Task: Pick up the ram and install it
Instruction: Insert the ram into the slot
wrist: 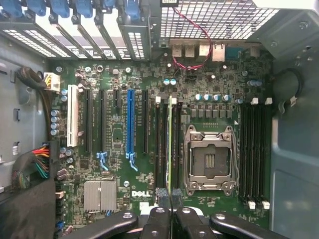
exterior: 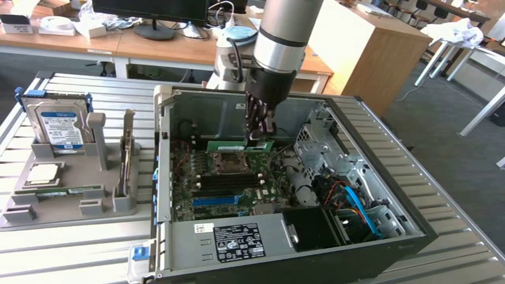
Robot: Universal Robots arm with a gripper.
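Ram (exterior: 230, 145) (wrist: 170, 134) is in the gripper (exterior: 257, 139) (wrist: 171, 195), inside the open case (exterior: 180, 112), above the motherboard (exterior: 225, 192) (wrist: 114, 139). Fingers (wrist: 160, 196) are pressed close together, pinching the stick across its thin side at the upper edge. Wrist view: stick is edge-on, a thin green line running along the bank of black memory slots (wrist: 160, 144) just beside the CPU socket (exterior: 229, 160) (wrist: 209, 159), parallel to them, between two black rails. Looks lined up with a slot; it's not seated yet, still above. Socket shows its pin field inside a metal frame. A second bank of black slots (wrist: 254, 149) sits on the socket's other side. Blue card slot (wrist: 130, 124) and white slot (wrist: 73, 117) lie further across the board, well apart from the stick. Exterior view: arm (exterior: 280, 41) is vertical with its wrist inside the case, stick held level, long edge along the board, above the slots on the near side of the socket. Case lies on its side on a slatted metal table (exterior: 71, 260). On the exterior view's left, a grey holder (exterior: 47, 216) carries a hard drive (exterior: 61, 127) standing upright, a square silver chip (exterior: 44, 173) lying flat, a green strip (exterior: 67, 191) flat near it, and a card (exterior: 126, 157) on edge.
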